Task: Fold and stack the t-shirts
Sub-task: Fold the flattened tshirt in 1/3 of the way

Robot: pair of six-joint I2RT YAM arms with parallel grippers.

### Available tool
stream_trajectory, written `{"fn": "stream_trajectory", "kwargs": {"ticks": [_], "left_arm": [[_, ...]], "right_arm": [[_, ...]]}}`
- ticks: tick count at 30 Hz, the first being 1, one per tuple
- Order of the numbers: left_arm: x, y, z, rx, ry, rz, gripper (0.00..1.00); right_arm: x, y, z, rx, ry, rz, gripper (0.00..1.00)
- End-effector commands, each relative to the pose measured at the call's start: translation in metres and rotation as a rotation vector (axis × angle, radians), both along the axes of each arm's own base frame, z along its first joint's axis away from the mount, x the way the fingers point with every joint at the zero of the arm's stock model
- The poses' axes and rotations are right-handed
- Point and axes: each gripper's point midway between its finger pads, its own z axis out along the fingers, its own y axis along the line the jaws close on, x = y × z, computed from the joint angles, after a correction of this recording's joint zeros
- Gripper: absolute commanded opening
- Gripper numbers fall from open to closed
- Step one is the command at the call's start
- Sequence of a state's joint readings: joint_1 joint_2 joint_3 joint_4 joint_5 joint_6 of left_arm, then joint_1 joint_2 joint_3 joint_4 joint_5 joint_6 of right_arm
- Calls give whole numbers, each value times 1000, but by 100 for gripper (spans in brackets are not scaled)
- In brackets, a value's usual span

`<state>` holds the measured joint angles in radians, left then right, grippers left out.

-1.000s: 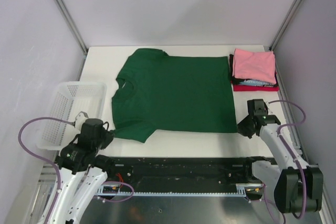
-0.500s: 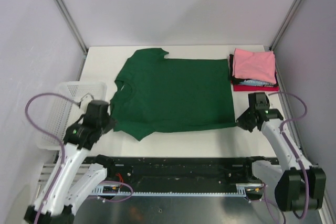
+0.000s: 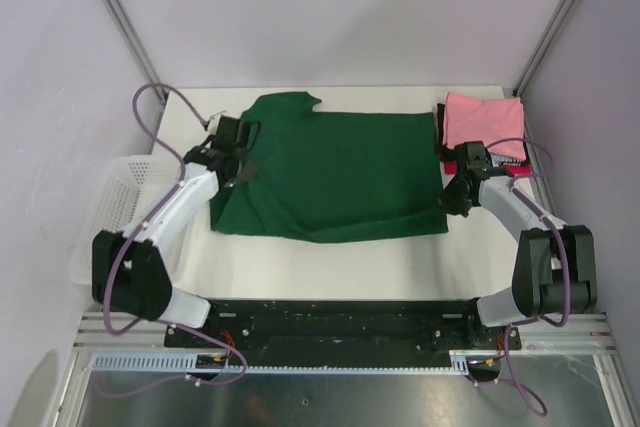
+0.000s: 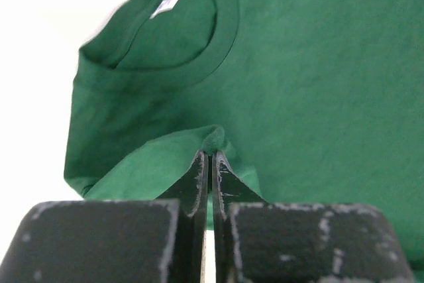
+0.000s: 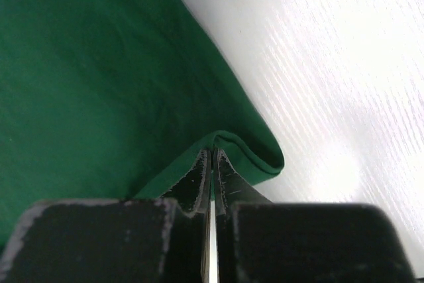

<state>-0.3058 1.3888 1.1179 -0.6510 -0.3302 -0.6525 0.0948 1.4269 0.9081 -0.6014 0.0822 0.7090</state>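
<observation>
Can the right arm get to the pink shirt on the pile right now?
Probably yes: the pink shirt lies close beside the right gripper, with nothing between. But that gripper is shut on the green shirt, so it must let go first.

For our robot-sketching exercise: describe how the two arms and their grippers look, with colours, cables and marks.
The left arm and right arm have white link shells and black joint housings. Mauve cables loop off each. The left gripper and right gripper are black, with narrow tapering fingers scuffed pale along their inner edges.
</observation>
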Motion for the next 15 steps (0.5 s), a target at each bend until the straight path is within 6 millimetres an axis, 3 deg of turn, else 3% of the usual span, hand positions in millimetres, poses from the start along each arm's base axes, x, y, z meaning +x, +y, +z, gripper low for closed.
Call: {"fn": "stream_trajectory", "kwargs": {"ticks": [1,6,15], "left_arm": [[43,-6,30,39,-109,-22,0],[60,-2,38,69,-128,-5,0],[73,4,41,85,-129,0,0]], "right_arm": [[31,-8,10,-29,-78,7,0],[39,-11,4,-34,-70,7,0],[50,-18,3,-21,-93,-11,0]]}}
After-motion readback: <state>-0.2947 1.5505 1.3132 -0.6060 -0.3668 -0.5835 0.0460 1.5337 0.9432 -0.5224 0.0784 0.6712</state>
